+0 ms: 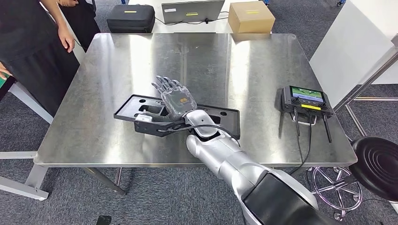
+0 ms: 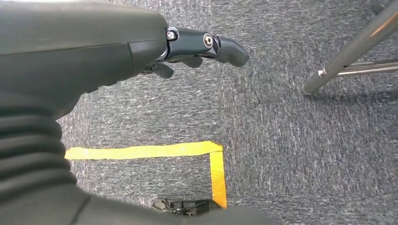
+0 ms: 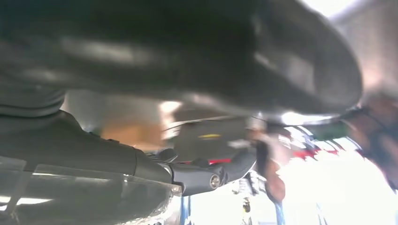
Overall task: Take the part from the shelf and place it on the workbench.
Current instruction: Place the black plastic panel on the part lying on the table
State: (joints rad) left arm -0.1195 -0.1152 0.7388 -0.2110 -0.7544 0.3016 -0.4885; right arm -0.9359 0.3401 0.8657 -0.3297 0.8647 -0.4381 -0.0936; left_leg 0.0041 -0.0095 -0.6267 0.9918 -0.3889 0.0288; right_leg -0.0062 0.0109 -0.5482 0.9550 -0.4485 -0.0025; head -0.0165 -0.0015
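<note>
Right hand [image 1: 177, 99], fingers spread, moves above the black part [image 1: 141, 104] on the workbench [image 1: 244, 75]

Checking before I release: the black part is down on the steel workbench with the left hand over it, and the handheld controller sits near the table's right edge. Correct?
Not quite: the right hand is over the black part, as the head view shows. The part does lie on the steel workbench, with the handheld controller near its right edge.

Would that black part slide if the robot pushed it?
Probably yes. The part lies flat on a smooth, shiny steel table, so it should slide easily and is unlikely to tip. It looks like thin molded plastic, so likely stiff and light. The right hand is moving quickly over it with fingers spread.
</note>
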